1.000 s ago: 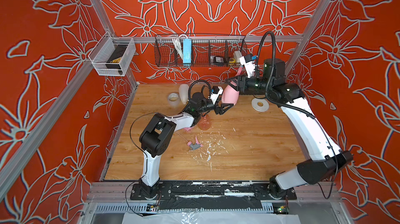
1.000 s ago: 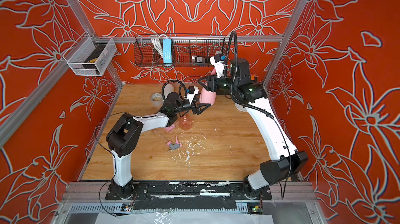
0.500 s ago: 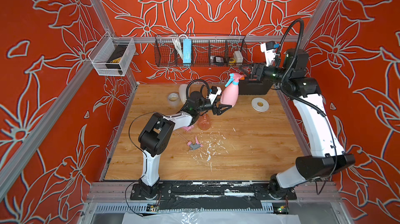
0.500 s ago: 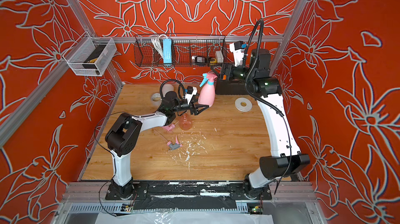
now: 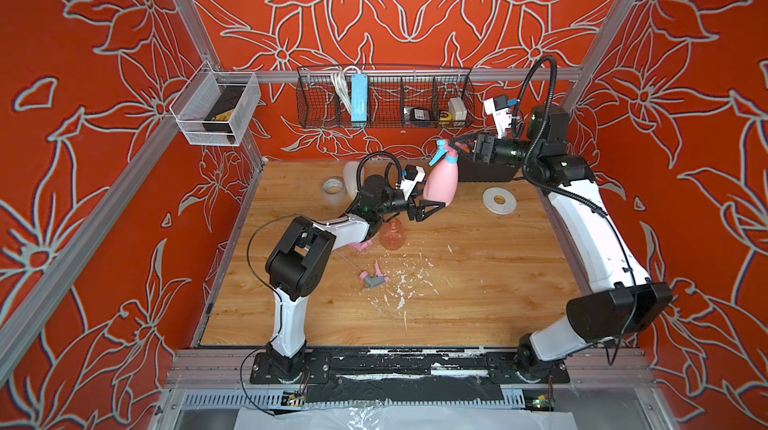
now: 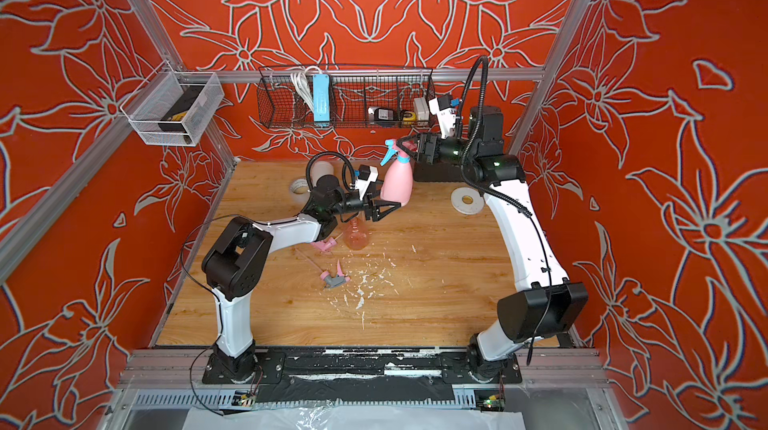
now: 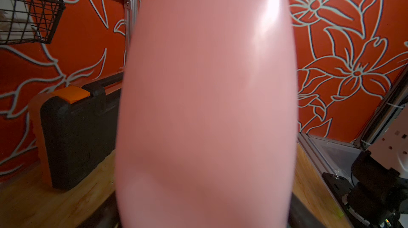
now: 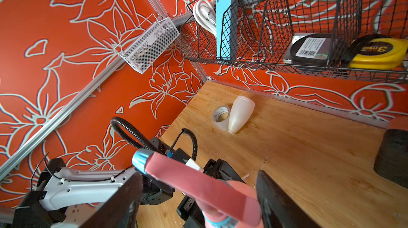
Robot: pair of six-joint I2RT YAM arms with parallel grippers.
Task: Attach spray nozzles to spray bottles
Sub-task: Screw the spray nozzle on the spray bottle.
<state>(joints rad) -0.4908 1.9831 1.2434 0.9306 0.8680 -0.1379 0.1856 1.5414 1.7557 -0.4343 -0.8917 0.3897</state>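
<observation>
L pincer grips pink bottle low on its body, upright, w/ pink-and-blue nozzle atop its neck. R pincer gapes astride that nozzle. On tabletop: orange bottle under L arm, cream bottle lying by tape roll. Wall wire basket holds blue power strip, tape measure.

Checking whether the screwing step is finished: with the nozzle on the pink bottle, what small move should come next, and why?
Probably close the right hand on the pink-and-blue nozzle and twist to tighten it. That hand's jaws stand open on either side of the nozzle, which sits atop the pink bottle, while the left hand grips that bottle upright near its base.
</observation>
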